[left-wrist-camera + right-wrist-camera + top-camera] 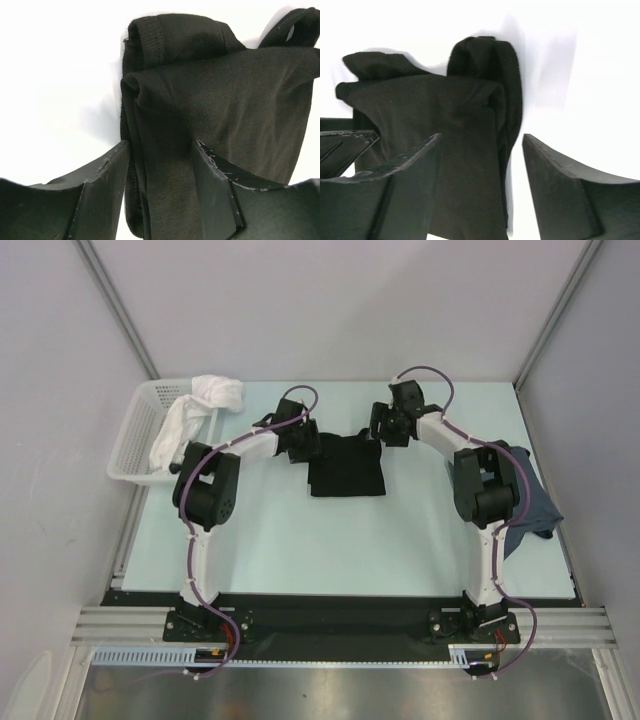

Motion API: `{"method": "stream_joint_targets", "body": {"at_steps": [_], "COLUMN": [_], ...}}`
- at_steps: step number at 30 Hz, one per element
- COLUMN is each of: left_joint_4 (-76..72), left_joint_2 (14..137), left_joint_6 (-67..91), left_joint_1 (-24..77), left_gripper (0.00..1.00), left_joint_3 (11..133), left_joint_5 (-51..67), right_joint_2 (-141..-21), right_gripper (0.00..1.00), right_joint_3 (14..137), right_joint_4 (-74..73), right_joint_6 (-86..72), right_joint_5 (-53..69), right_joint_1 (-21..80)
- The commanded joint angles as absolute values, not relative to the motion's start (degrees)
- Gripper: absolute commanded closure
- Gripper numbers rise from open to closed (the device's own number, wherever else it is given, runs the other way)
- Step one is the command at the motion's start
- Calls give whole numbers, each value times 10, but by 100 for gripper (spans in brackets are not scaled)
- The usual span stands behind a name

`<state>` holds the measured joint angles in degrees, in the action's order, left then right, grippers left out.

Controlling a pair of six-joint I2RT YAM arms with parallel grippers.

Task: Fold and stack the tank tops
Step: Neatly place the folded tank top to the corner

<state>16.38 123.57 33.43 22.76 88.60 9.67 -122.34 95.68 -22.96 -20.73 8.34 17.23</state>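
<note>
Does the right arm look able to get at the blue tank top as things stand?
Probably not directly. The right gripper has open jaws straddling a far corner of the black tank top, and the blue tank top lies partly hidden by that arm's elbow; it would need to pull back first.

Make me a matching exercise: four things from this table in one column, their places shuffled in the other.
1. black tank top
2. blue tank top
3. white cloth
4. basket

A. far left corner of the table
B. draped over the basket's rim
C. right edge, under the right arm
D. middle of the table

Pairs: 1-D, 2-C, 3-B, 4-A
</note>
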Motion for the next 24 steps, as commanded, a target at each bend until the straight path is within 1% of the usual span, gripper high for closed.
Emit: {"method": "stream_joint_targets", "body": {"at_steps": [1,3,4,6,9,15,18,19,20,22,24], "left_joint_4": [169,170,170,171,171,176,179,180,181,183,185], "left_joint_2": [1218,1216,1218,1220,1222,1231,1236,1237,1239,1244,1245], "left_joint_6": [328,329,330,330,330,333,337,339,344,348,355], "left_joint_1": [231,232,232,233,235,239,242,243,243,245,249], "left_gripper": [42,43,44,44,44,45,50,55,58,64,68], "left_joint_3": [877,876,876,877,878,887,889,889,889,889,889], "left_joint_5": [98,95,94,95,94,92,87,85,85,84,81], "right_joint_2": [-1203,-1215,-1221,-1232,-1250,-1288,-1303,-1306,-1311,-1318,-1325], "right_gripper": [32,36,36,34,29,29,36,39,47,51,60], "right_joint_3": [955,954,958,962,965,983,993,993,998,1006,1014], "right_joint_4": [-245,-246,-247,-249,-247,-258,-268,-266,-271,-278,-291], "right_joint_6": [-200,-200,-201,-201,-205,-204,-206,-206,-206,-203,-202], "right_joint_5": [67,72,72,76,77,77,75,76,72,71,58], "right_joint_1": [166,165,165,167,168,183,190,195,199,206,216]}}
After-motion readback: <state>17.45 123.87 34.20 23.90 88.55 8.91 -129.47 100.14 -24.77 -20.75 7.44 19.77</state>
